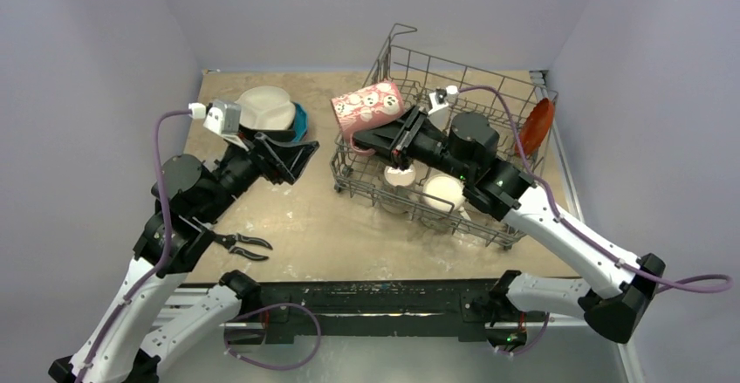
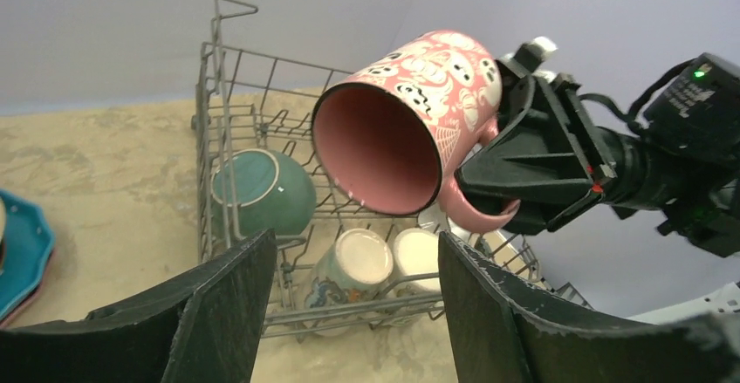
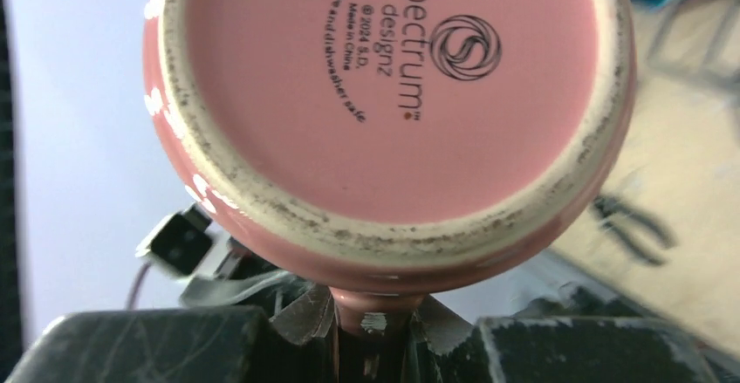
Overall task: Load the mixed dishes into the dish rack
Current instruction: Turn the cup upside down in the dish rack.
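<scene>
My right gripper (image 1: 371, 141) is shut on the handle of a pink mug with white figures (image 1: 366, 106). It holds the mug tilted above the left end of the grey wire dish rack (image 1: 489, 78). The right wrist view shows the mug's base (image 3: 393, 78) with the handle pinched between the fingers (image 3: 373, 331). The left wrist view shows the mug's mouth (image 2: 384, 147). In the rack (image 2: 227, 95) lie a teal bowl (image 2: 262, 191) and two upturned mugs (image 2: 358, 265) (image 2: 417, 256). My left gripper (image 1: 297, 152) is open and empty, between the plate stack and the rack.
A white divided plate (image 1: 262, 108) lies on a blue plate (image 1: 301, 121) at the back left. An orange plate (image 1: 537, 126) stands at the rack's right side. Black-handled pliers (image 1: 240, 243) lie near the left arm. Walls enclose the table.
</scene>
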`<state>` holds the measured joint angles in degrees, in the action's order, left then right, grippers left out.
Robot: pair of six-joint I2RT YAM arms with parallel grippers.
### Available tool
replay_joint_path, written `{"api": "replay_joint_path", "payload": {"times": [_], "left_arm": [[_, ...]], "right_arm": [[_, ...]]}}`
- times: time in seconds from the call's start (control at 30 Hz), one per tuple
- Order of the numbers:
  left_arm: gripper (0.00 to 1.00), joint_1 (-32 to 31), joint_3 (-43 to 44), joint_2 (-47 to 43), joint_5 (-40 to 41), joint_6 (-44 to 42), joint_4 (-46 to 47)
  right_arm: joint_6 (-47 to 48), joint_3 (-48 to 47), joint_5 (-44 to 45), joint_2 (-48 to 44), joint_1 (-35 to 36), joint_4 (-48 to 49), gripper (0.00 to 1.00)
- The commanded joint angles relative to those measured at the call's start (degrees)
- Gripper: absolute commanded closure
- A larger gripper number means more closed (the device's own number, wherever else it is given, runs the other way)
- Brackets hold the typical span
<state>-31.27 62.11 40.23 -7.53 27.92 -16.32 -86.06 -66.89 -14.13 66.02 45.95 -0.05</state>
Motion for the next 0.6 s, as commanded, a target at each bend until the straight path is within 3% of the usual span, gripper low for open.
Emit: {"api": "replay_joint_path", "payload": {"times": [0.0, 0.1, 0.27, 0.43, 0.57], "left_arm": [[0.33, -1.54, 1.11, -1.87, 8.94, -2.77, -5.24], [0.31, -1.84, 1.53, -4.05, 11.35, -6.92, -7.35], [0.31, -2.54, 3.14, -6.06, 13.32, -11.64, -10.29], [0.31, -2.7, 2.66, -6.37, 12.49, -11.98, -10.24], [0.31, -3.44, 2.33, -5.59, 11.98, -11.7, -9.93]], "right_arm": [[24.69, -9.74, 14.63, -4.06, -0.21, -8.95, 1.0], [46.95, -16.39, 19.0, -4.93, -0.23, -21.8, 1.0], [72.92, -23.43, 30.93, -7.74, -0.34, -43.01, 1.0], [89.98, -26.61, 38.45, -8.21, -0.34, -59.62, 1.0], [96.88, -27.06, 40.11, -4.9, -0.34, -72.8, 1.0]]}}
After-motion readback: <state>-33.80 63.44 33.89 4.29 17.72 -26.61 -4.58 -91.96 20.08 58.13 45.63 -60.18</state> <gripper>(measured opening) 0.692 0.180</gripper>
